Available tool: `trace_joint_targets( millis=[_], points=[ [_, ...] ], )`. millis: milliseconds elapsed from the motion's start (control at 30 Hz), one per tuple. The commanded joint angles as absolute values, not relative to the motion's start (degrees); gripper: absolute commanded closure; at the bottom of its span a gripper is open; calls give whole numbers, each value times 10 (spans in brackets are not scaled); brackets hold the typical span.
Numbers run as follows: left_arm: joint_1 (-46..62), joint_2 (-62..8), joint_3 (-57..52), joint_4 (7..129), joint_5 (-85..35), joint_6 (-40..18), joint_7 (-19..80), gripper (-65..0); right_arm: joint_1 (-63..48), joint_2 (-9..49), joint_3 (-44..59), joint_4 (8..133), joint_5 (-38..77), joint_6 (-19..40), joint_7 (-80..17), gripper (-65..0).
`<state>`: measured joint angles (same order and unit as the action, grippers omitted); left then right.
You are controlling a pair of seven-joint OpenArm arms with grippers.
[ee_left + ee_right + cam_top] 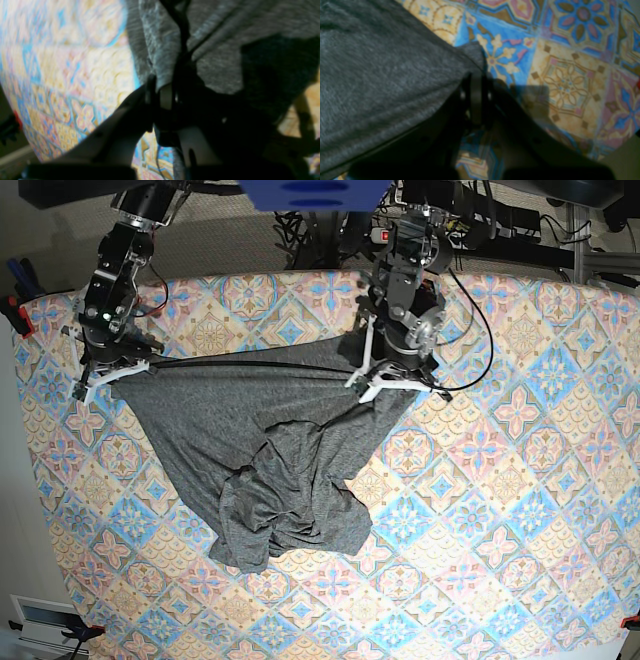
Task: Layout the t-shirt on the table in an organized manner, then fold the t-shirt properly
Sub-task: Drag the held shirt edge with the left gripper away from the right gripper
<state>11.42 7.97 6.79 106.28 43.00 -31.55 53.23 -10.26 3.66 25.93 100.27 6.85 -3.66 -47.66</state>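
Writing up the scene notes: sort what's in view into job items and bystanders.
Job:
- t-shirt, top edge stretched between the two grippers
- table
- left gripper, shut on the t-shirt
- right gripper, shut on the t-shirt

Bystanders:
- black cables on the table behind the left arm

floor: pale carpet (230,250) behind the far edge | far wall side: tangle of black cables (500,225), dark metal frame (575,220) | left: white wall (15,510) | light: even, overhead
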Motion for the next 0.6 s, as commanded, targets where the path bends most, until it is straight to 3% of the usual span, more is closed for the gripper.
trace_joint_targets(
  millis=[0, 233, 567],
  points=[
    [110, 82, 60, 1076, 436, -310, 532, -24, -98, 44, 262, 1012, 65, -41, -464, 0],
    [120, 80, -8, 1145, 436, -313, 532, -24, -97, 43, 262, 1012, 65, -41, -464, 0],
    [117, -21, -154, 1143, 307, -314, 531, -24, -97, 42, 264, 984, 65, -41, -463, 0]
  ],
)
